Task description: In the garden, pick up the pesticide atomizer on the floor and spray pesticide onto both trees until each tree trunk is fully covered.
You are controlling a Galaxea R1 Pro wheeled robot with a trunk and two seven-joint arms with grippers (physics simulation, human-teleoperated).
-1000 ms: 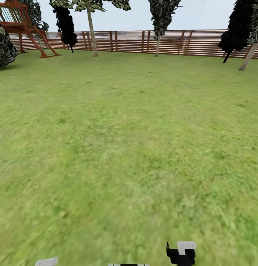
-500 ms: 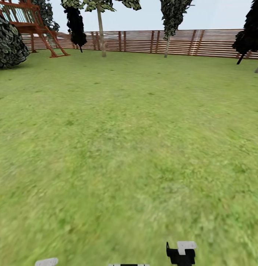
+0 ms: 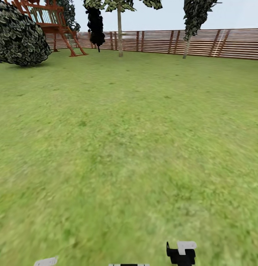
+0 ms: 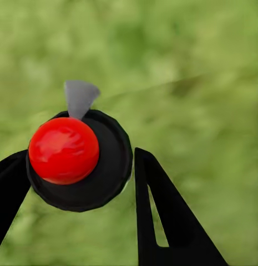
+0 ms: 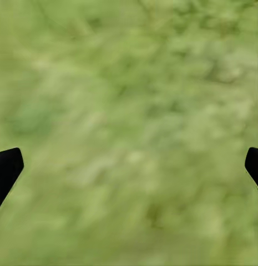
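A wide grass lawn point(image 3: 129, 147) was recorded in the head view, bounded at the far side by a brown horizontal-slat fence point(image 3: 203, 42). A round dark bush point(image 3: 20, 35) and a red-brown wooden play structure point(image 3: 51, 22) were noted at the far left. Two trees with pale trunks point(image 3: 120, 35) point(image 3: 186, 46) were seen standing near the fence, well apart from the robot.

In the left wrist view, the left gripper point(image 4: 79, 177) was found pinching the pesticide atomizer point(image 4: 79, 158), its red cap and grey nozzle held above blurred grass.

In the right wrist view, the right gripper point(image 5: 129, 166) was seen spread wide with nothing between the fingers point(image 5: 6, 169); what lay beneath appeared to be grass.
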